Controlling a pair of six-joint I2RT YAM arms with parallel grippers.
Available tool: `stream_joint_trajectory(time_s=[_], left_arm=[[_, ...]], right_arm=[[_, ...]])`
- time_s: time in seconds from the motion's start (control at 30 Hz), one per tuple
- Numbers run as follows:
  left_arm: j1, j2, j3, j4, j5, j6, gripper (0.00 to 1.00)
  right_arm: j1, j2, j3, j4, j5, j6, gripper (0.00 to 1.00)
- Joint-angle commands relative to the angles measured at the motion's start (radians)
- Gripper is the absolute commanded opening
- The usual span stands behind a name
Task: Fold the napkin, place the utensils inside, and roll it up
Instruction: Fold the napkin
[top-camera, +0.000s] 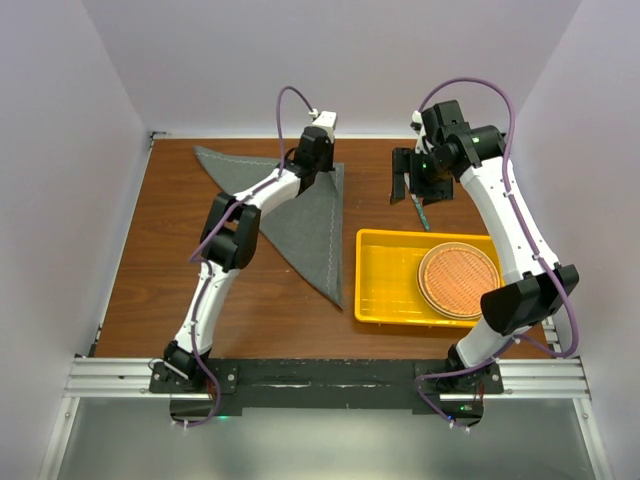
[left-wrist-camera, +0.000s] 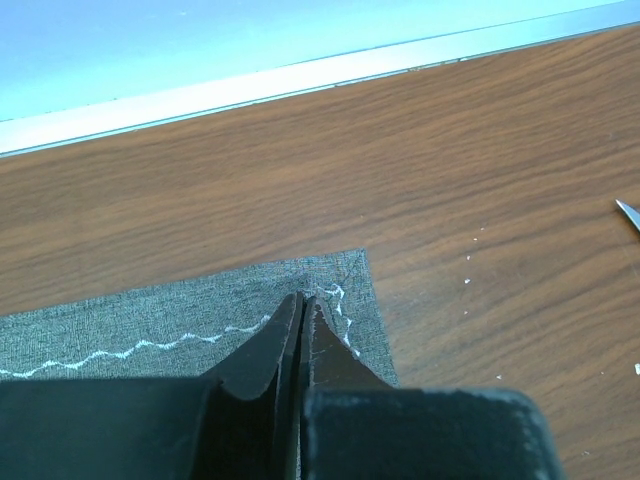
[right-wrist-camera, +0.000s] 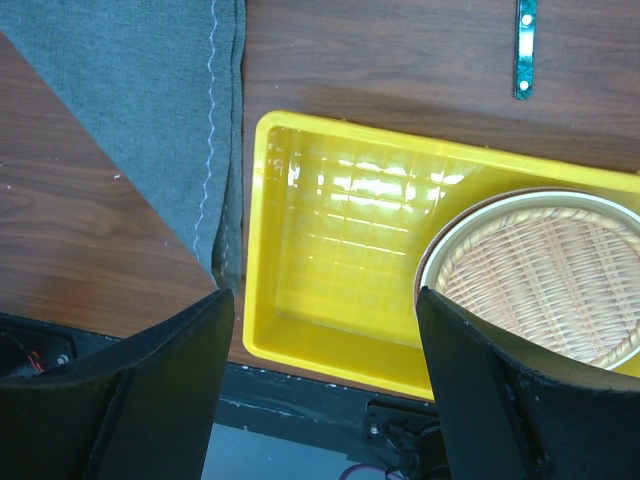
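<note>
- One yellow tray (top-camera: 385, 290), lower right of the top view, holds one round woven mat (top-camera: 458, 280).
- One napkin (top-camera: 300, 225), folded into a triangle, lies upper centre on the desk (top-camera: 250, 310).
- One teal utensil (top-camera: 421, 211) lies above the tray.
- Left claw (left-wrist-camera: 303, 298) is closed, its tips at the napkin's corner.
- Right claw (right-wrist-camera: 325, 298) is wide open and holds nothing.

A brown wood-grain worktop (top-camera: 270, 310) forms the base of a three-sided booth. Plain pale walls with a faint lilac tint close it in: a back wall (top-camera: 330, 60), a left wall (top-camera: 60, 170) and a right wall (top-camera: 600, 150). A thin pale strip (left-wrist-camera: 300, 72) runs where the wood meets the back wall. Along the near edge lies a silver slotted metal rail (top-camera: 110, 375), and below it a smooth grey surface (top-camera: 320, 445). The light is soft and even, with weak shadows.
</note>
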Motion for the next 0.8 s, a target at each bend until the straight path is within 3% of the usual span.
stream_joint_trajectory(time_s=[0.0,0.03,0.1,0.13,0.2,0.3,0.4,0.43,0.53,0.67,0.77], left_arm=[[0.014,0.001,0.054,0.075,0.036,-0.046,0.28],[0.017,-0.002,0.064,0.072,0.043,-0.061,0.36],[0.026,-0.018,0.128,0.020,0.050,-0.101,0.62],[0.032,-0.028,0.146,0.001,0.060,-0.121,0.68],[0.058,-0.069,0.182,-0.064,0.098,-0.182,0.69],[0.095,-0.173,0.139,-0.143,0.130,-0.195,0.61],[0.150,-0.328,-0.046,-0.160,0.222,-0.208,0.47],[0.195,-0.369,-0.177,-0.134,0.262,-0.225,0.40],[0.285,-0.495,-0.356,-0.154,0.412,-0.290,0.29],[0.358,-0.581,-0.498,-0.159,0.538,-0.285,0.25],[0.401,-0.569,-0.564,-0.119,0.576,-0.300,0.20]], right_arm=[[-0.006,0.002,-0.002,-0.009,-0.015,-0.014,0.78],[-0.006,0.005,0.000,-0.011,-0.020,-0.014,0.78],[-0.006,0.003,0.000,-0.011,-0.043,-0.011,0.78],[-0.007,0.000,-0.007,-0.005,-0.049,-0.009,0.78],[-0.006,-0.011,-0.019,0.007,-0.050,-0.009,0.78],[-0.003,-0.018,-0.055,0.026,-0.130,-0.009,0.78],[0.048,-0.046,-0.164,0.101,-0.211,0.001,0.78],[0.068,-0.052,-0.192,0.148,-0.228,0.007,0.78],[0.190,-0.043,-0.278,0.242,-0.279,0.029,0.77],[0.313,-0.002,-0.368,0.352,-0.302,0.061,0.79],[0.345,0.069,-0.378,0.331,-0.311,0.034,0.79]])
